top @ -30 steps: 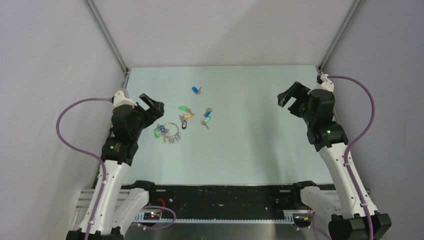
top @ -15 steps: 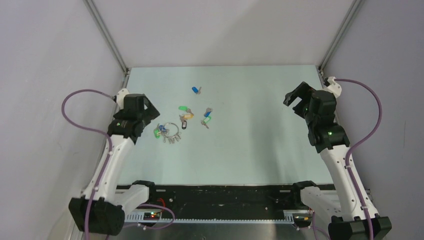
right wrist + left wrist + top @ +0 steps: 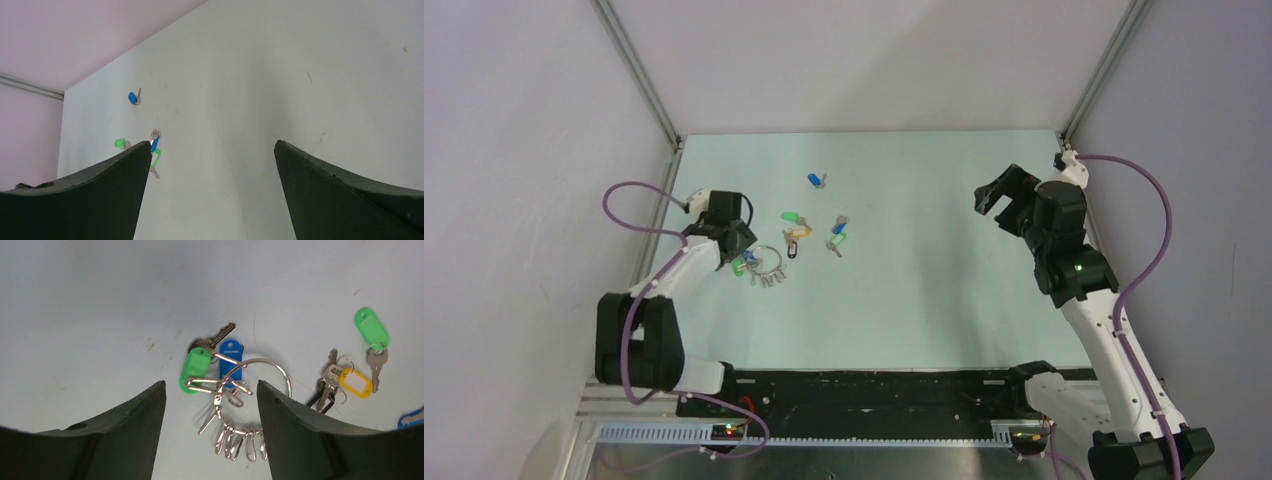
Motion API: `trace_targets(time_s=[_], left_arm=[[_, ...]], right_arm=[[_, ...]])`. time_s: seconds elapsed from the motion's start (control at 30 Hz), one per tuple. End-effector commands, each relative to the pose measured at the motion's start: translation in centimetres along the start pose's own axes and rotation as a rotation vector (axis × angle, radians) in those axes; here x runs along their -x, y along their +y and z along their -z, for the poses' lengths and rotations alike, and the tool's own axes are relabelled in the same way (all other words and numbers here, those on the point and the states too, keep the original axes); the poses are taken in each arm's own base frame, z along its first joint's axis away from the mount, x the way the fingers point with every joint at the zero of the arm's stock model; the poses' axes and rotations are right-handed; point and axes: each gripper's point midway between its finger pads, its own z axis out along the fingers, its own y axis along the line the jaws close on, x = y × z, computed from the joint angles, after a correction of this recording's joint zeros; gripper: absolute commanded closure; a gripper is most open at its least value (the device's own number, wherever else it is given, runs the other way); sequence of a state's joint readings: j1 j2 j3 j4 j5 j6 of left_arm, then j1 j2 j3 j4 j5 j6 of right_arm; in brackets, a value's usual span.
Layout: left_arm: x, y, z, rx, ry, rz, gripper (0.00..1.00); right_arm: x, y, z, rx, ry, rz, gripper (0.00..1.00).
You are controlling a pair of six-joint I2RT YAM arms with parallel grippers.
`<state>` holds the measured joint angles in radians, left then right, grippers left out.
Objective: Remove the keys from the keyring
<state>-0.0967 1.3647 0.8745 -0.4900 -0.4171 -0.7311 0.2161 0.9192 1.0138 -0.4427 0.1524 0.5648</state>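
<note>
Left wrist cam gives the detail: keyring (image 3: pixel 262 360) flat on the table (image 3: pixel 100 315) with green-capped key (image 3: pixel 195 369), blue-capped key (image 3: pixel 231 357) and empty metal clips on it, right ahead of the left gripper (image 3: pixel 210 390), fingers (image 3: pixel 130 440) spread, gripping nothing. Top view shows only a tiny tangle at that gripper's tip, single keys hard to make out. Meanwhile the right gripper (image 3: pixel 999 200) hangs wide open, empty, well away

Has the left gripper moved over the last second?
Yes. In the top view the left gripper has lowered, closer to the keyring, which has stayed put.
</note>
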Motion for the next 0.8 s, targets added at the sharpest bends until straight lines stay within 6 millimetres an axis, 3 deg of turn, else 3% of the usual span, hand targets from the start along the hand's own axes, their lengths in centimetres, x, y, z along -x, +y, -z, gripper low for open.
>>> trace_targets(time_s=[0.0, 0.17, 0.2, 0.6, 0.63, 0.7, 0.73, 0.77], left_arm=[[-0.2, -2.3, -2.3, -0.065, -0.026, 0.049, 0.30], [-3.2, -2.7, -3.9, -0.070, 0.077, 0.032, 0.30], [-3.7, -2.5, -4.3, -0.057, 0.091, 0.026, 0.37], [-4.5, -1.8, -4.6, 0.083, 0.216, -0.040, 0.40], [-4.3, -2.0, -4.7, 0.083, 0.218, -0.043, 0.43], [-4.2, -2.1, -4.8, 0.084, 0.224, -0.057, 0.65], [-4.2, -2.1, -4.8, 0.081, 0.226, -0.067, 0.89], [-4.0, -2.0, -4.9, 0.083, 0.225, -0.063, 0.94]], right_arm=[[1.7, 1.3, 1.1, 0.046, -0.066, 0.012, 0.02], [1.8, 1.2, 1.4, 0.040, -0.074, 0.016, 0.01], [1.9, 1.2, 1.4, 0.037, -0.077, 0.015, 0.01], [2.3, 1.6, 2.0, 0.060, -0.091, -0.001, 0.01], [2.3, 1.7, 2.0, 0.065, -0.092, -0.003, 0.01], [2.4, 1.7, 2.2, 0.069, -0.095, -0.005, 0.01], [2.5, 1.7, 2.3, 0.070, -0.097, -0.006, 0.01], [2.5, 1.7, 2.4, 0.068, -0.097, -0.007, 0.01]])
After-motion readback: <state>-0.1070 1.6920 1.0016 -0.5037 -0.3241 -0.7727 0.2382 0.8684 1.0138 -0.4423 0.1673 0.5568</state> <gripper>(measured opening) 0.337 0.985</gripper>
